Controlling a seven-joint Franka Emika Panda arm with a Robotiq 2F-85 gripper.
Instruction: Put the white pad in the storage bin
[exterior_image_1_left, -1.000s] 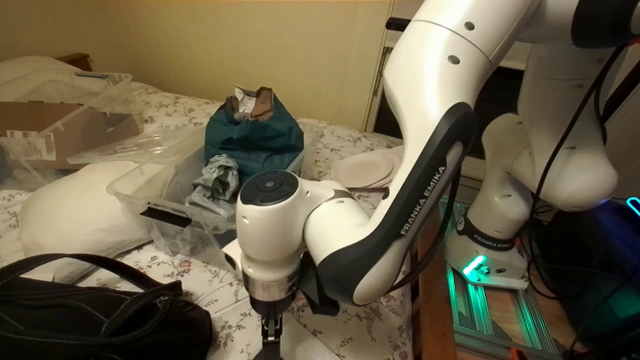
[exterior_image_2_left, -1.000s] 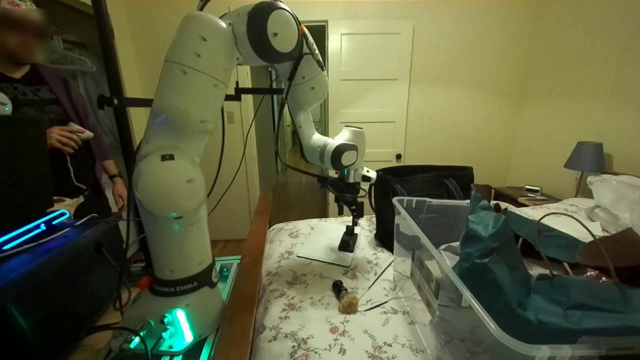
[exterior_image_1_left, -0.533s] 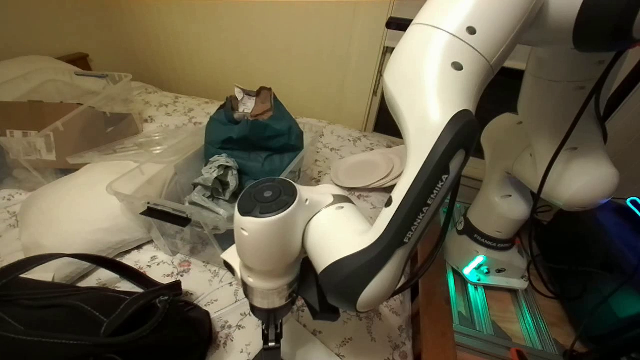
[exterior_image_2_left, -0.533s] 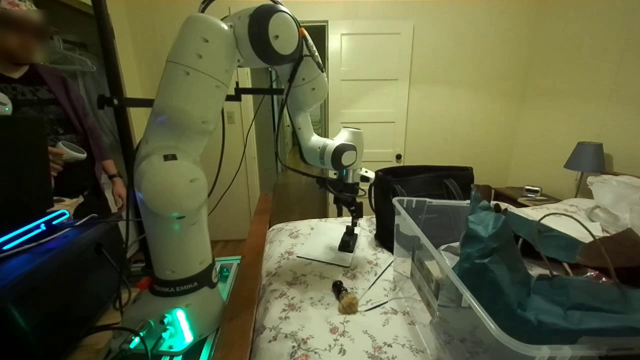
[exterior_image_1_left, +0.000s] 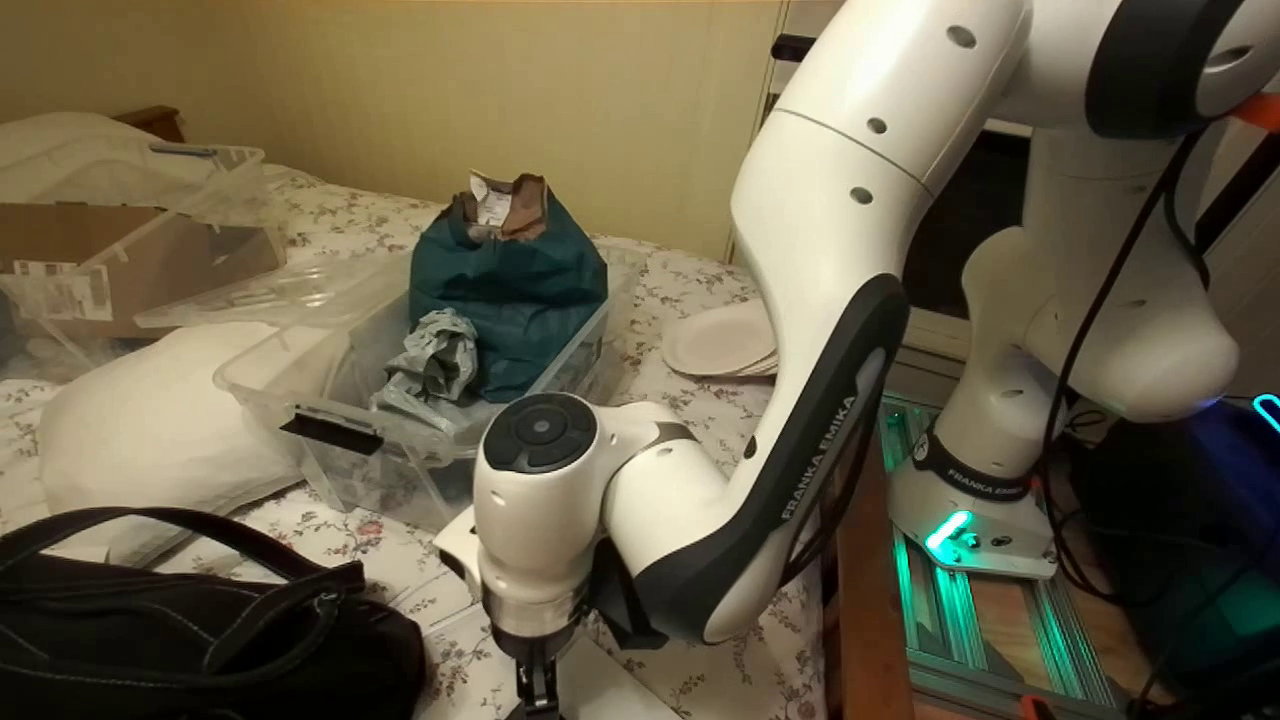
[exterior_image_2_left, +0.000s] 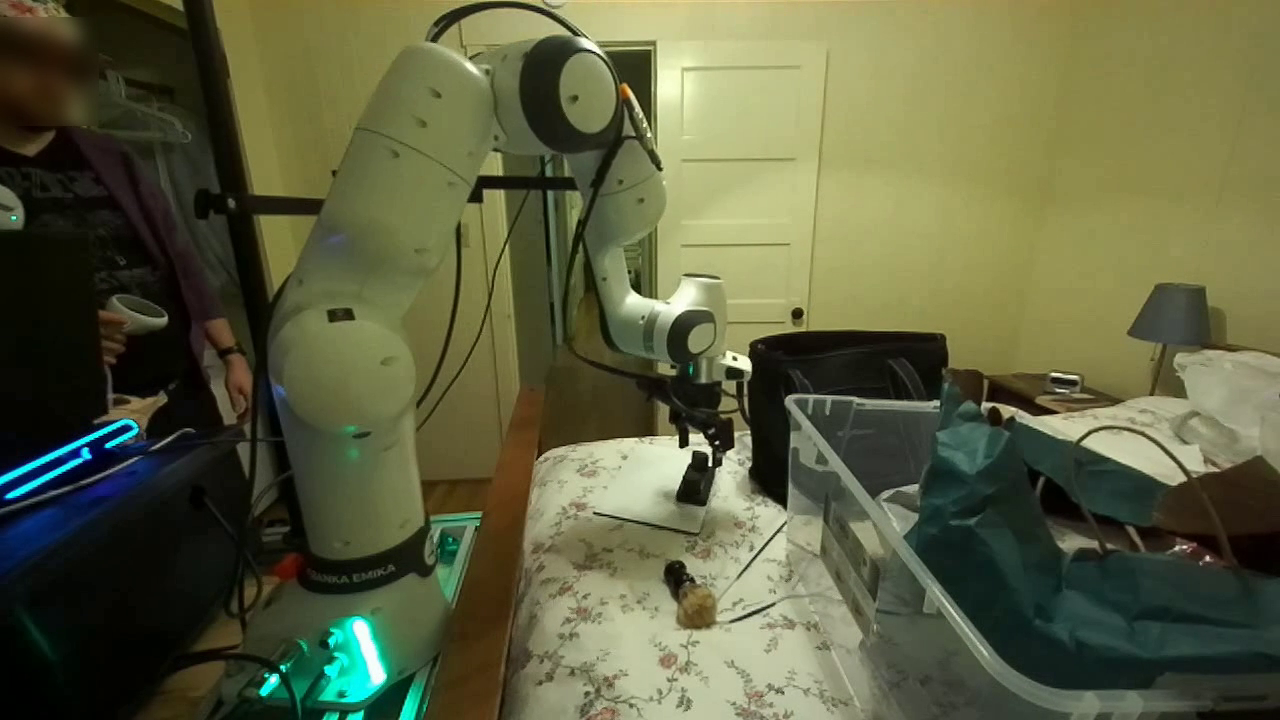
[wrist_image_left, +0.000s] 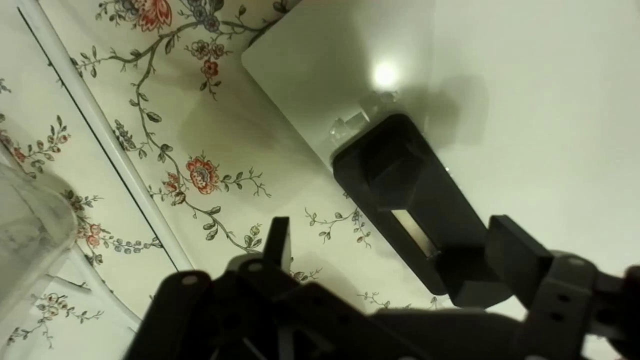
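The white pad (exterior_image_2_left: 640, 495) lies flat on the bed in both exterior views and fills the upper right of the wrist view (wrist_image_left: 525, 125). A black handle-like piece (wrist_image_left: 435, 195) sits at its edge, with clear bits at one end. My gripper (wrist_image_left: 400, 245) is open just above this piece (exterior_image_2_left: 695, 482), the fingers wide apart. The piece's near end lies close to the right finger in the wrist view. The storage bin is the clear tub (exterior_image_2_left: 880, 535) at the left in the wrist view, holding a teal bag; it also shows in an exterior view (exterior_image_1_left: 345, 480). The fingertips are cut off there.
A black bag (exterior_image_2_left: 840, 350) stands behind the pad. A brush (exterior_image_2_left: 690, 600) and thin rods (exterior_image_2_left: 755, 610) lie between pad and bin. A pillow (exterior_image_1_left: 170, 420), plates (exterior_image_1_left: 720, 340) and another clear tub (exterior_image_1_left: 200, 180) are on the bed. The wooden bed rail (exterior_image_2_left: 490, 560) borders it.
The arm has come down, bringing the open gripper lower and closer to the black piece. The pad and bin have not moved.
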